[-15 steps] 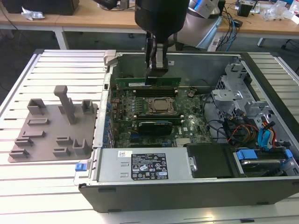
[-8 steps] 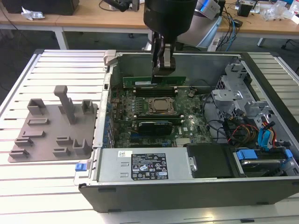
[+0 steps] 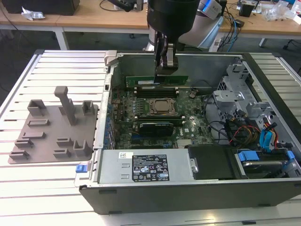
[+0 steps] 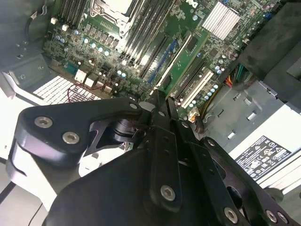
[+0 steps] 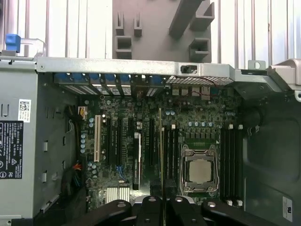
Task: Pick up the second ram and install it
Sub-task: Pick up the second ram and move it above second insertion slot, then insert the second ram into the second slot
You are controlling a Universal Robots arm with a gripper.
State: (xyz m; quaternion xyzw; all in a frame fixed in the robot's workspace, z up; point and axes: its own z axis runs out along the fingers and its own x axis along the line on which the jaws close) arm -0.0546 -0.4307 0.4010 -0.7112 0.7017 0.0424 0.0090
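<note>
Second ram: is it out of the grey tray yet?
Out: the gripper holds the second ram on edge above the motherboard.

Green second ram [image 3: 178, 79], grey tray [image 3: 42, 136], black claw [image 3: 165, 71].

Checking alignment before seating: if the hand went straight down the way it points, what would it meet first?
Probably the black memory slots beside the CPU socket, with the second ram it grips touching before the hand does; depth is unclear.

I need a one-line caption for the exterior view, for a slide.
The pincer holds the second ram on edge over the memory slots beside the CPU socket, inside the open computer case.
</note>
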